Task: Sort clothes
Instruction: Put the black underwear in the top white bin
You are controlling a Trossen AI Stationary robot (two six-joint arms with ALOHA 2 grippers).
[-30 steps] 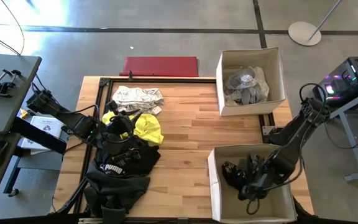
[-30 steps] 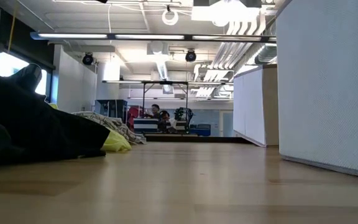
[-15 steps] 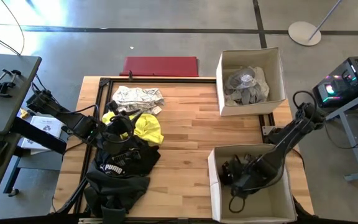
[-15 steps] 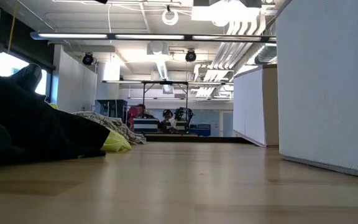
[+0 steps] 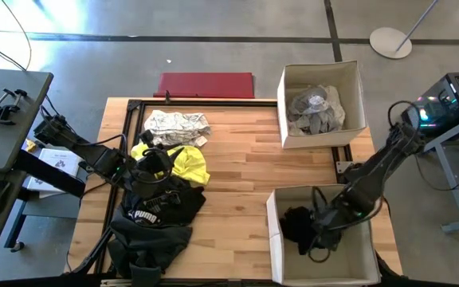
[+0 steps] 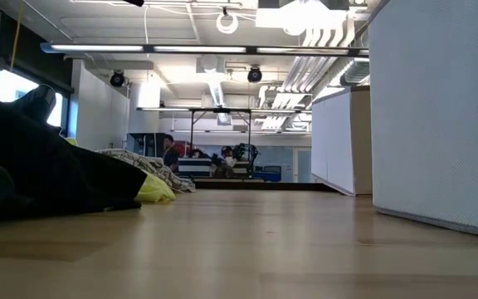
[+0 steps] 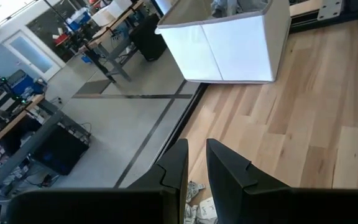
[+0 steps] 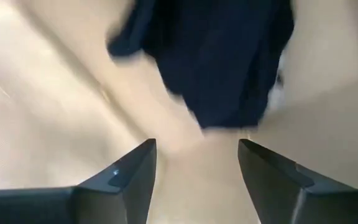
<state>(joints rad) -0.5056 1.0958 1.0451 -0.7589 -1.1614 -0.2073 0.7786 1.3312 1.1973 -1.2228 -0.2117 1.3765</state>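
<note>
The clothes pile lies at the table's left: a patterned grey-white garment (image 5: 178, 125), a neon yellow one (image 5: 190, 163) and a black one with a white Puma logo (image 5: 162, 209). My left gripper (image 5: 163, 162) hovers over the pile, open only by a narrow gap (image 7: 196, 146) with nothing in it. My right gripper (image 5: 315, 233) reaches into the near white box (image 5: 273, 243) and stands open (image 8: 197, 149). A dark garment (image 5: 297, 223) lies bunched on the box floor just beyond its fingers (image 8: 222, 56). Grey and white clothes (image 5: 315, 108) fill the far box (image 5: 358, 84).
A flat red mat (image 5: 207, 84) lies past the table's far edge. Bare wood runs between the pile and the two boxes. In the low view the black cloth (image 6: 40, 166) is at the left and a box wall (image 6: 438, 108) at the right. People move in the room behind.
My right gripper has opened inside the near box and let go of the dark garment. The garment, held in the fingers before, now lies bunched on the box floor toward the box's left side.
</note>
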